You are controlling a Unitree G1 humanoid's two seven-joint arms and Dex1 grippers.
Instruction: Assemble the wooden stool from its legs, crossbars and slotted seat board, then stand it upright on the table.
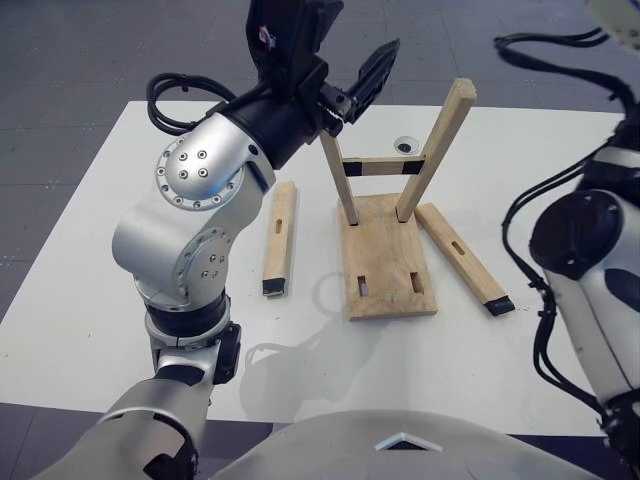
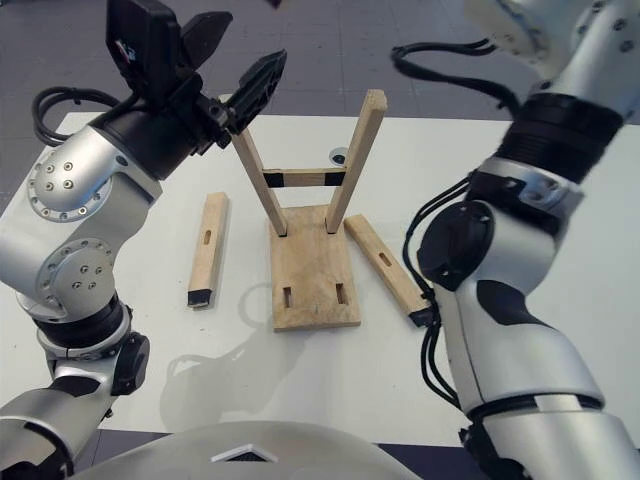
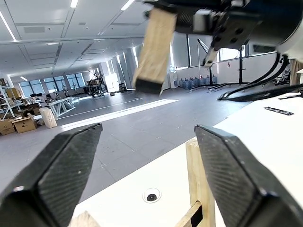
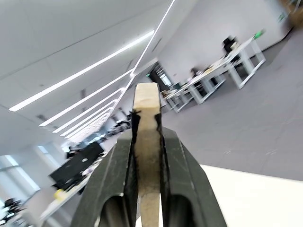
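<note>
The slotted seat board [image 1: 388, 265] lies flat on the white table [image 1: 120, 280]. Two legs [image 1: 436, 150] stand slanted in its far slots, joined by a crossbar [image 1: 378, 167]. A loose slotted wooden piece [image 1: 280, 238] lies left of the board, and another [image 1: 465, 258] lies to its right. My left gripper [image 2: 232, 62] hangs open above the top of the left standing leg [image 2: 258, 180], with the leg tops between its fingers [image 3: 236, 184] in the left wrist view. High over the table, my right gripper [image 4: 147, 189] is shut on a further wooden piece [image 4: 147, 137], also seen as the dark-ended piece [image 3: 154, 47].
A round cable hole [image 1: 404, 145] sits in the table behind the standing legs. Black cables [image 1: 180, 100] loop off my left arm at the far left. My right arm [image 1: 590, 260] stands over the table's right side.
</note>
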